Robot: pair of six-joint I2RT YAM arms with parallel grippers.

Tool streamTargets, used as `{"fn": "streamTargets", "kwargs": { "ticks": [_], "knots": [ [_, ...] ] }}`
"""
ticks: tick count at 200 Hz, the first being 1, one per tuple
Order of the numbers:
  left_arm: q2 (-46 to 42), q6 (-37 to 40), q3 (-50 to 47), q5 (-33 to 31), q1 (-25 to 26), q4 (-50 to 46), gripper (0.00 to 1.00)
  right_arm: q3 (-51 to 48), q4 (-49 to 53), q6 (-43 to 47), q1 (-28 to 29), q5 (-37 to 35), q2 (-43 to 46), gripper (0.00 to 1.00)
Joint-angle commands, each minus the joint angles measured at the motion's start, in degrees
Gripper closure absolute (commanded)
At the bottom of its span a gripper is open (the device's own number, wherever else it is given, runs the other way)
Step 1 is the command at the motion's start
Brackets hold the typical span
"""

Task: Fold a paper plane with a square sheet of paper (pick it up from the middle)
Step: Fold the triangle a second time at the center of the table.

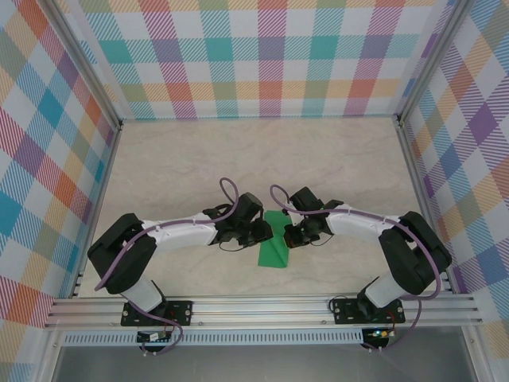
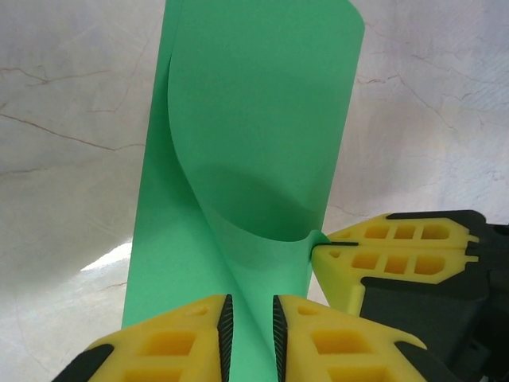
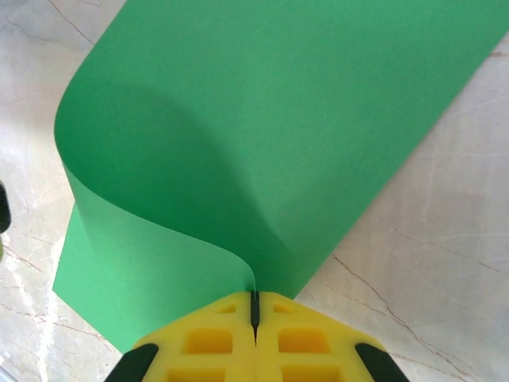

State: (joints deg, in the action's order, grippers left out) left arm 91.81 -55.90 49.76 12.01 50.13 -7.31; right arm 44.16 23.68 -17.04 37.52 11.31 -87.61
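At the near edge, both arms rise from their bases on the aluminium rail point(image 1: 262, 306) and reach inward, meeting over the middle of the table.

The left gripper point(image 2: 251, 309) has its jaws narrow, with a slim gap between the pads. The lower part of the square sheet of paper point(image 2: 262, 119) lies below that gap, with nothing between the pads. The pads do not bear on it. The right gripper point(image 3: 254, 302) has its jaws fully together, pinching the sheet at one edge, just beside the left gripper's fingers.

The sheet is bright green and sits between the two grippers. One part lies flat on the marble-patterned tabletop point(image 1: 199, 159); the other is lifted and rolled over it in a soft curve. The bend is round, with no pressed crease to be seen. Beyond it the tabletop runs back to the checked walls point(image 1: 270, 64).

Assessment: the sheet is picked up and the first fold is started but not set. Left to do, in my judgement: align the edges, flatten the crease, then make all the nose and wing folds. No dart shape exists yet.
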Motion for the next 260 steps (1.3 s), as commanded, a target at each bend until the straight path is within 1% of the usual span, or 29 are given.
{"fn": "streamTargets", "kwargs": {
  "ticks": [1, 81, 148, 167, 200, 217, 260],
  "knots": [
    [1.1, 0.3, 1.7, 1.2, 1.0, 1.0, 0.79, 1.0, 1.0, 0.5, -0.3, -0.9, -0.9, 0.96],
    [2.5, -0.6, 2.6, 1.4, 1.0, 3.0, 0.80, -0.2, 1.5, -1.6, -0.3, -0.7, 1.0, 0.95],
    [5.8, -1.5, 3.2, 1.3, 1.0, 4.4, 0.80, -2.2, 0.5, -3.3, -0.3, 1.1, 4.4, 0.93],
    [6.6, -1.8, 3.6, 1.4, 1.0, 4.9, 0.80, -2.9, -0.6, -3.9, -0.3, 2.1, 5.0, 0.88],
    [6.4, -1.8, 3.5, 0.7, 1.0, 4.5, 0.80, -4.2, -2.3, -5.3, -0.3, 4.2, 7.3, 0.76],
    [6.1, -1.8, 3.4, 0.5, 1.0, 4.3, 0.81, -4.7, -3.8, -6.1, -0.4, 6.9, 8.3, 0.69],
    [5.8, -2.2, 3.2, 0.1, 1.0, 4.3, 0.81, -6.1, -8.1, -9.9, -1.4, 13.2, 7.9, 0.59]
  ]
}}
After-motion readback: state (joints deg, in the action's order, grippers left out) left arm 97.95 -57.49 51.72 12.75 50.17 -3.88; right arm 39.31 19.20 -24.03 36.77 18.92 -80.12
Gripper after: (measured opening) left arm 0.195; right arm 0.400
